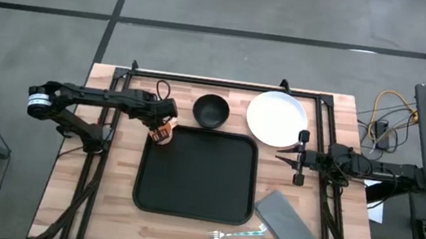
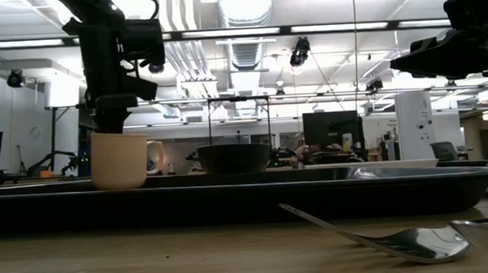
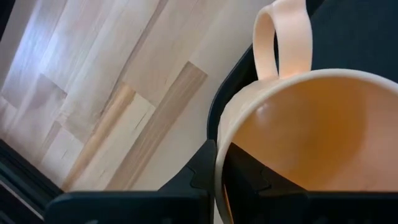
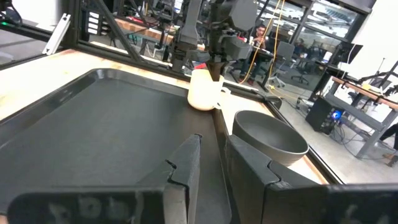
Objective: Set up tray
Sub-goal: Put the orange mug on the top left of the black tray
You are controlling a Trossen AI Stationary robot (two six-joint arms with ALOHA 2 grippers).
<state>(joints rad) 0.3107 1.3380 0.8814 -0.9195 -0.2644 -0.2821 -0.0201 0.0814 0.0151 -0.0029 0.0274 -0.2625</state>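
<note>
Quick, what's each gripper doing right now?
Left gripper: shut on the mug rim, at the tray's corner.
Right gripper: open, empty.

Black rimmed tray (image 1: 197, 175) lies flat at the table's centre.

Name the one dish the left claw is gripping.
The cream ceramic mug with a loop handle, at the black rectangular tray's far-left corner. The left claw pinches its rim; the black bowl and white round plate stand free.
</note>
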